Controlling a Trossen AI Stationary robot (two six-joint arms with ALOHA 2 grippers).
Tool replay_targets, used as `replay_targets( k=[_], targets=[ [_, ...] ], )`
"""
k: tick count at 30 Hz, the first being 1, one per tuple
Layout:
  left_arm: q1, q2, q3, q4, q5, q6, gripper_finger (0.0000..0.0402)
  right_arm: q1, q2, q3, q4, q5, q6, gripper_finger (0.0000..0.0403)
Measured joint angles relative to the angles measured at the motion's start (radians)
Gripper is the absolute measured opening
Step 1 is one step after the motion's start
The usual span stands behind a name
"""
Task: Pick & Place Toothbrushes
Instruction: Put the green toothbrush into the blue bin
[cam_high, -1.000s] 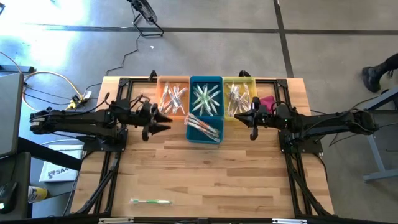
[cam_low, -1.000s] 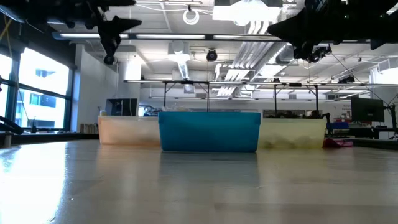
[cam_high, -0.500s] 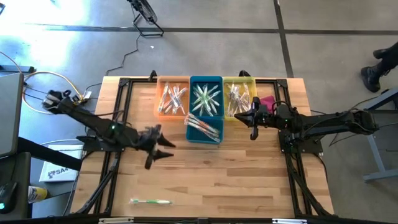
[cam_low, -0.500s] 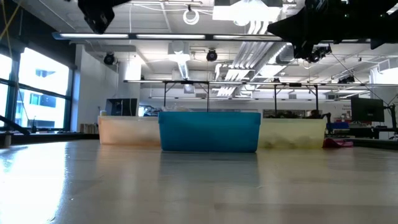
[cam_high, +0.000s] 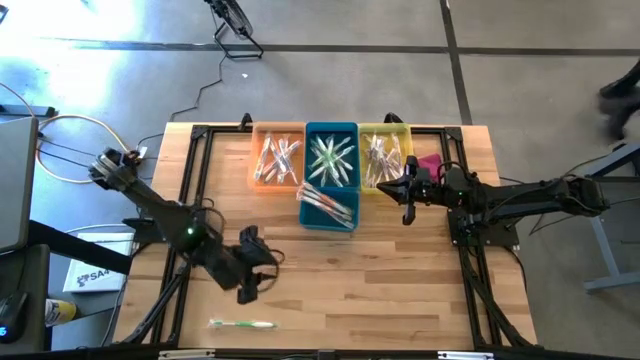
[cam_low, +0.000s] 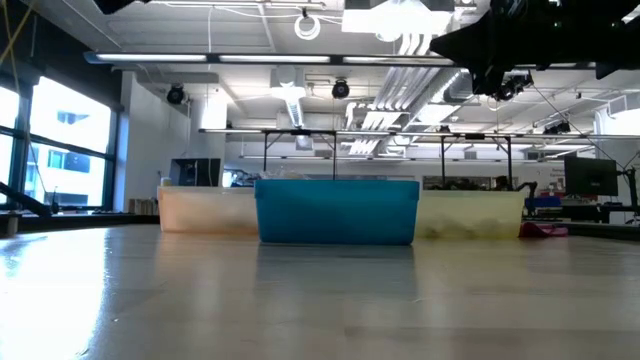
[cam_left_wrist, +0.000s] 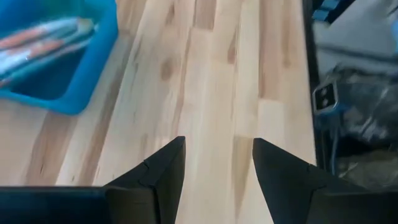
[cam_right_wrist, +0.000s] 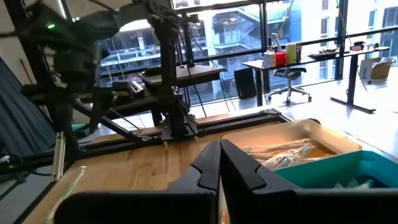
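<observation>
— Where are the toothbrushes (cam_high: 330, 160)?

— Mostly in four bins at the far side of the wooden table (cam_high: 400, 290): a heap in the orange bin (cam_high: 277, 157), a heap in the blue bin (cam_high: 331, 175), a heap in the yellow bin (cam_high: 383, 156). In a second blue bin, in front of the first, also a few lying across. One single green toothbrush (cam_high: 242, 324) alone on the table, close to the near edge, well apart from the bins.

— And the left arm, in what pose?

— Stretched diagonally from the left edge of the table towards the middle, wrist bent down. Left gripper (cam_high: 252, 281) over bare wood, between the bins and the single green toothbrush, not touching either. Fingers (cam_left_wrist: 163, 168) spread apart, nothing between them, only table planks visible in the gap. Corner of the second blue bin visible farther off in the left wrist view.

— The right arm?

— Reaching in from the right side, almost straight and level. Right gripper (cam_high: 407, 193) just in front of the yellow bin, raised above the table. Fingers pressed together in the right wrist view, empty.

— Anything else near there?

— A pink cloth (cam_high: 429, 163) just beside the yellow bin, on its right.
</observation>
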Motion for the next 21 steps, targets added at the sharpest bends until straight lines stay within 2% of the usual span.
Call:
replay_targets(
  k=[3, 8, 18, 21],
  targets=[
    [-0.015, 0.079, 0.086, -0.094, 0.029, -0.03, 0.0184, 0.0, 0.0, 0.0, 0.0, 0.0, 0.003, 0.0003],
    [-0.013, 0.178, 0.172, -0.172, 0.176, -0.094, 0.0184, 0.0, 0.0, 0.0, 0.0, 0.0, 0.004, 0.0003],
    [-0.013, 0.333, 0.181, -0.205, 0.442, -0.118, 0.0184, 0.0, 0.0, 0.0, -0.007, -0.001, 0.053, 0.0003],
    [-0.026, 0.382, 0.18, -0.222, 0.495, -0.175, 0.0184, 0.0, 0.0, 0.0, -0.007, -0.001, 0.053, 0.0003]
  ],
)
